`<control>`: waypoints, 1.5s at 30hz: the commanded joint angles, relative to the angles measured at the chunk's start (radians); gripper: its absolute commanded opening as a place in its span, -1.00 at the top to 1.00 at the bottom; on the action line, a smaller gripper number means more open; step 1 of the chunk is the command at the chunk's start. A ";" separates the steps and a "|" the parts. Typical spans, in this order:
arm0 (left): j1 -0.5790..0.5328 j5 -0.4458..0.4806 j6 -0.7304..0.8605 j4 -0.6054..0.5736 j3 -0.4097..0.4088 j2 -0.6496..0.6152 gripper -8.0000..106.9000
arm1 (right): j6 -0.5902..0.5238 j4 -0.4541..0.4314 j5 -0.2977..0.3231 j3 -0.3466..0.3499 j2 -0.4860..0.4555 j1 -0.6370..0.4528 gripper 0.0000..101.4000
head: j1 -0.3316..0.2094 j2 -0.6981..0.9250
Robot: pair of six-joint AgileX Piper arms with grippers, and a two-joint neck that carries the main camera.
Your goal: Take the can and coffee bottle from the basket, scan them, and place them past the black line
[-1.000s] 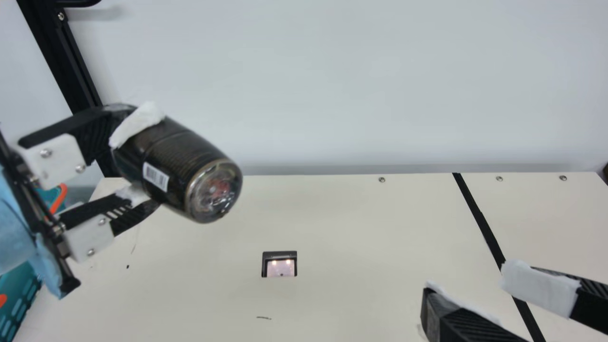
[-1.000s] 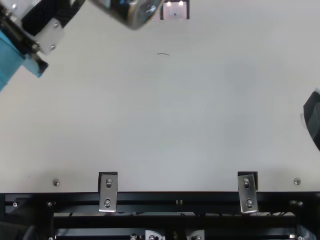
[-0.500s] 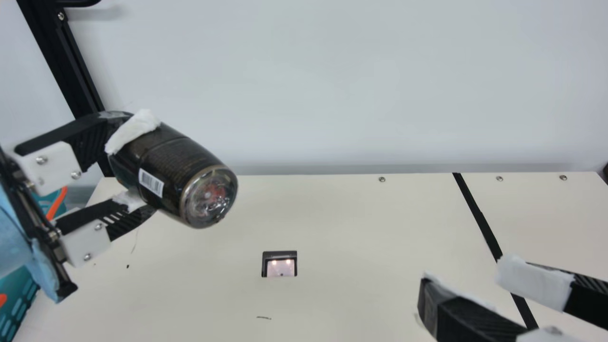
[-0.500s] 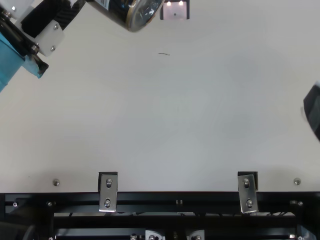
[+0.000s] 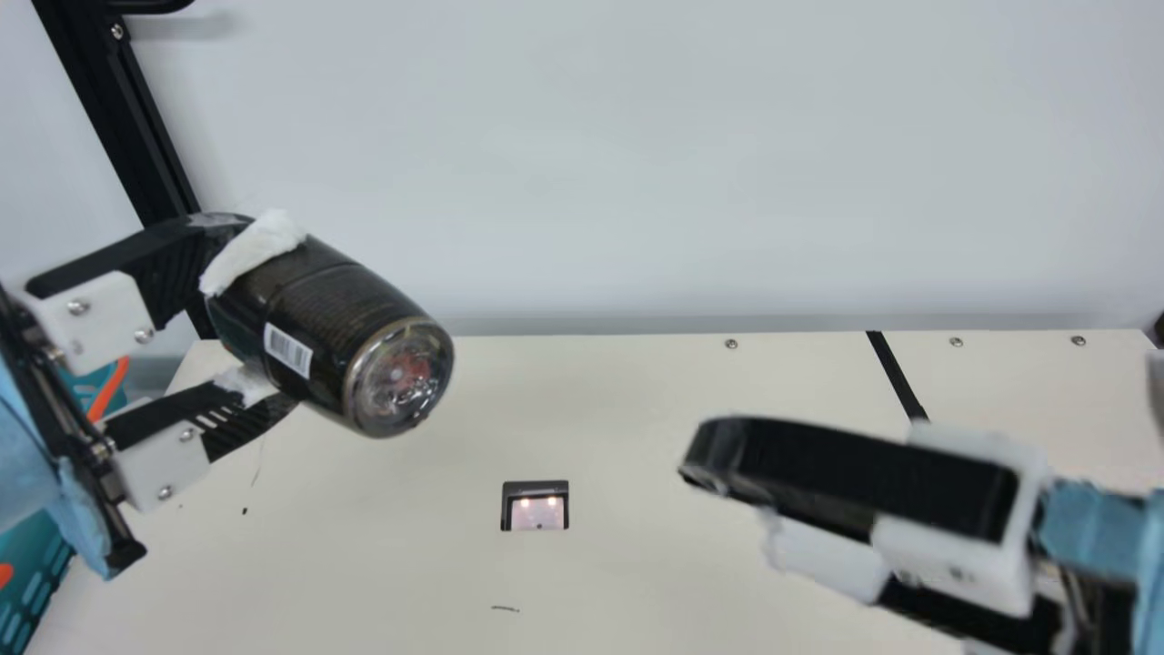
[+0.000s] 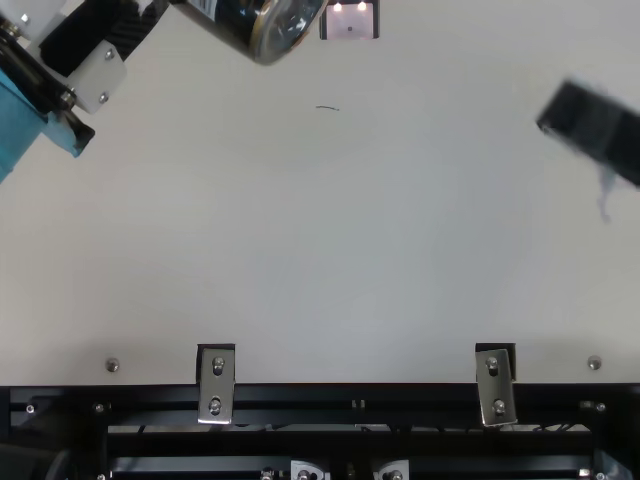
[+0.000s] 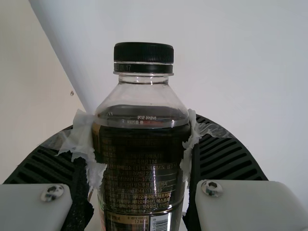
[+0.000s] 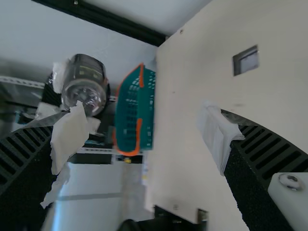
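Note:
My left gripper [image 5: 247, 317] is shut on the dark coffee bottle [image 5: 341, 323] above the table's left part, its clear base tilted down toward the middle and a barcode on its side. In the left wrist view, the coffee bottle [image 7: 139, 163] has its black cap on, gripped by the left gripper [image 7: 140, 144]. At the right of the main view my right gripper [image 5: 741, 509] hangs over the table, and in the right wrist view the right gripper [image 8: 139, 139] is open with nothing between its white-wrapped tips. A teal basket [image 5: 32, 564] stands at the left edge.
A scanner window [image 5: 536, 509] with two lights is set in the table [image 5: 637, 391] near the middle. The black line [image 5: 896, 373] runs across the right part, partly behind my right gripper. A wall rises behind the table.
My right gripper has swung up and leftward, turning as it went. The left gripper and bottle have shifted slightly down and left, and have barely moved in the last half second.

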 commanded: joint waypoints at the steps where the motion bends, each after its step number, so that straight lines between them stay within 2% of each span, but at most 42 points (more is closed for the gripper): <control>1: 0.011 0.010 -0.004 -0.002 0.006 -0.010 0.68 | 0.221 0.075 -0.036 0.015 0.011 0.056 -1.00 | -0.027 -0.002; 5: 0.043 0.038 -0.028 -0.002 0.033 -0.037 0.68 | 0.360 0.152 -0.110 0.033 0.038 0.143 -1.00 | -0.027 -0.002; 10: 0.071 0.058 -0.051 -0.002 0.108 -0.054 0.68 | 0.491 0.224 -0.215 0.033 0.069 0.271 -1.00 | -0.027 -0.002; 11: 0.074 0.059 -0.058 -0.002 0.125 -0.053 0.68 | 0.394 0.205 -0.175 0.035 0.065 0.211 -1.00 | -0.027 -0.002; 13: 0.077 0.058 -0.071 -0.002 0.160 -0.047 0.68 | 0.452 0.228 -0.212 0.035 0.071 0.256 -1.00 | -0.027 -0.002; 14: 0.075 0.060 -0.064 -0.002 0.130 -0.051 0.68 | 0.471 0.228 -0.216 0.035 0.071 0.266 -1.00 | -0.027 -0.002; 16: 0.076 0.058 -0.072 -0.002 0.156 -0.049 0.68 | 0.491 0.231 -0.216 0.035 0.071 0.272 -1.00 | -0.027 -0.002; 28: 0.076 0.060 -0.072 -0.002 0.159 -0.049 0.68 | 0.490 0.280 -0.236 0.072 0.090 0.291 -1.00 | -0.027 -0.002; 33: 0.076 0.060 -0.072 -0.002 0.159 -0.049 0.68 | 0.495 0.328 -0.299 0.082 0.120 0.372 -1.00 | -0.027 -0.002; 45: 0.076 0.060 -0.072 -0.002 0.159 -0.049 0.68 | 0.442 0.432 -0.470 0.046 0.243 0.611 -1.00 | -0.027 -0.002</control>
